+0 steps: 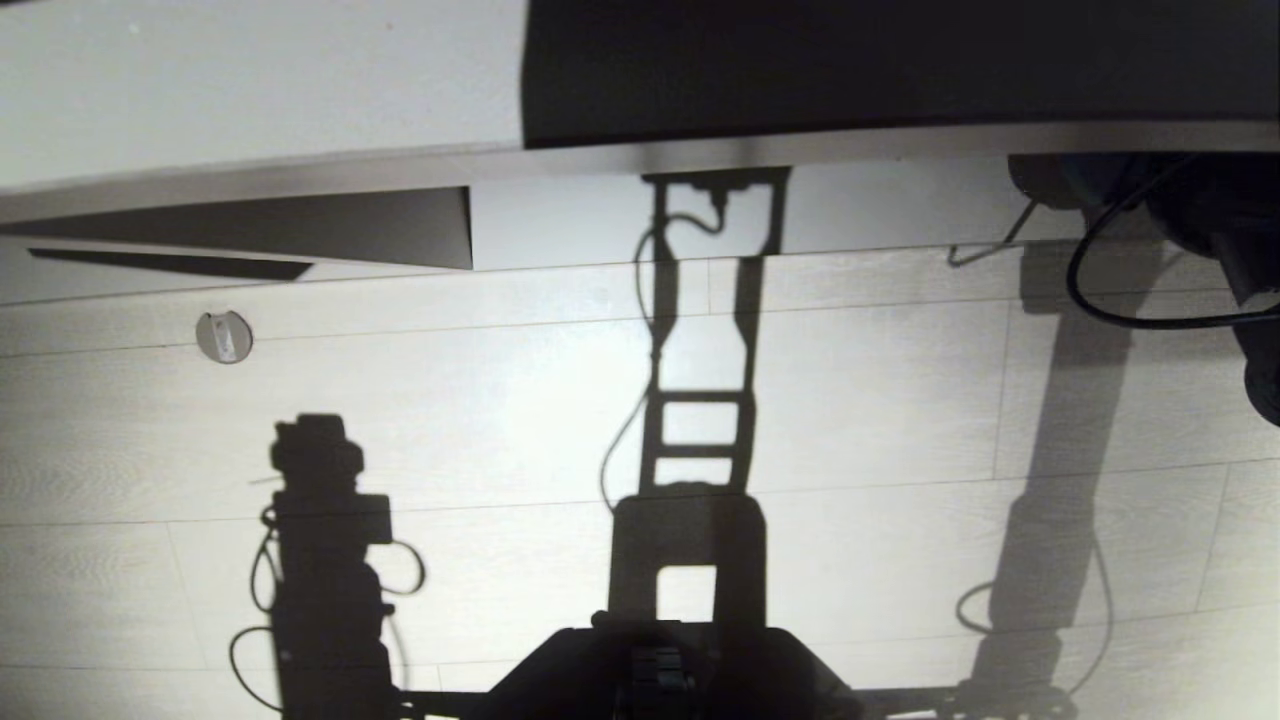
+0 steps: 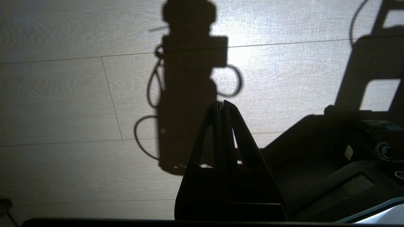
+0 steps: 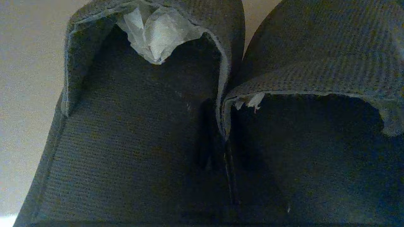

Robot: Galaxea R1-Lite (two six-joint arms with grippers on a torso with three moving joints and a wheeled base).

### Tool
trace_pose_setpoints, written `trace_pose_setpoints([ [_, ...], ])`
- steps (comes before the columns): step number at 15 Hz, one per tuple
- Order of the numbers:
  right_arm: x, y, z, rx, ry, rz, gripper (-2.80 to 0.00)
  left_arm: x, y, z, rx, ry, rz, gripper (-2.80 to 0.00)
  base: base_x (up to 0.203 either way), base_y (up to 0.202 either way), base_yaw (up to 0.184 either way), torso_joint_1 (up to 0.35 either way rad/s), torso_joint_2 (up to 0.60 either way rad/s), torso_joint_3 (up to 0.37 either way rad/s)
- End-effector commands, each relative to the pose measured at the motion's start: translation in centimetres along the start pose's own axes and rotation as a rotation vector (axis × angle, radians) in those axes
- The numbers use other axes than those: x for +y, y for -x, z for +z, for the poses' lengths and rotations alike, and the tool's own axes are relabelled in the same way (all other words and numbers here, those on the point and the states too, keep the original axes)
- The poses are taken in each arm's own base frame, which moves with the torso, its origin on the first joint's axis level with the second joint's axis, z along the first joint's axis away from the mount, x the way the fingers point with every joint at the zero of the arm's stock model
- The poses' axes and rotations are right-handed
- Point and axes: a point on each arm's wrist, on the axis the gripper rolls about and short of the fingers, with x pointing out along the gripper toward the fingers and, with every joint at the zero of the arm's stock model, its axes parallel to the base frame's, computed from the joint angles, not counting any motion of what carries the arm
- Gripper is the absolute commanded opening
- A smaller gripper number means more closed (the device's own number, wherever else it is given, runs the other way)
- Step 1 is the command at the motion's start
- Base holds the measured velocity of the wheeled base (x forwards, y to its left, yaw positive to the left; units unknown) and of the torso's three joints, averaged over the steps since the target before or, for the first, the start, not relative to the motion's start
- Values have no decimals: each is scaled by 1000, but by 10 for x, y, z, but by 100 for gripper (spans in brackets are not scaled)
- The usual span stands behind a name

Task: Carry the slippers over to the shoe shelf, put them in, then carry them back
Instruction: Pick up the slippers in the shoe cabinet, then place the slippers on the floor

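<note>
Floor (image 1: 880, 400): pale wood-grain planks laid in long courses with thin dark seams, matte, crossed by hard black shadows of the robot's mast and arms.

Low pale board (image 1: 250, 80): smooth, flat-faced furniture panel along the far side, with a dark recess (image 1: 900, 60) to its right and a wedge of shade beneath its edge.

Robot base (image 1: 660, 670): black, angular housing at the near edge, centre.

Right arm (image 1: 1230, 250): dark, cylindrical links at the far right, looped with a thin black cable (image 1: 1100, 300).

Slippers (image 3: 132, 132): pair, charcoal-grey woven fabric with a fine ribbed weave, rounded closed toes, pale stitched edging around the openings; side by side and touching, filling the right wrist view. White crumpled tissue (image 3: 154, 34) stuffs the toe of one. The right gripper is closed at the seam where the two slippers meet; its fingers are lost in the dark there.

Left gripper (image 2: 221, 105): black, two tapering fingers pressed tip to tip, holding nothing, hanging above the floor at the near left.

Small round floor fitting (image 1: 224, 336): pale metal disc, far left.
</note>
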Motion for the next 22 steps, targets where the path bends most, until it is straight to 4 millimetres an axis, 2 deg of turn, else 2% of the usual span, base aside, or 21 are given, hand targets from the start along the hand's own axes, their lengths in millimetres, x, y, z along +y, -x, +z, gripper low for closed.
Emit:
trace_pose_setpoints([
  [1, 3, 24, 0, 59, -3, 10, -280, 0, 0, 0, 0, 0, 0, -280, 0, 0, 0, 0, 0, 0],
  [4, 6, 54, -8, 159, -1, 24, -280, 0, 0, 0, 0, 0, 0, -280, 0, 0, 0, 0, 0, 0],
  [8, 17, 87, 3, 204, -15, 67, -280, 0, 0, 0, 0, 0, 0, -280, 0, 0, 0, 0, 0, 0],
  [12, 21, 106, 17, 202, -28, 90, -280, 0, 0, 0, 0, 0, 0, -280, 0, 0, 0, 0, 0, 0],
  [16, 21, 152, 55, 191, -55, 123, -280, 0, 0, 0, 0, 0, 0, -280, 0, 0, 0, 0, 0, 0],
  [18, 20, 169, 55, 244, -54, 135, -280, 0, 0, 0, 0, 0, 0, -280, 0, 0, 0, 0, 0, 0],
  [20, 13, 198, 70, 244, -53, 138, -280, 0, 0, 0, 0, 0, 0, -280, 0, 0, 0, 0, 0, 0],
  [22, 8, 224, 70, 295, -43, 139, -280, 0, 0, 0, 0, 0, 0, -280, 0, 0, 0, 0, 0, 0],
])
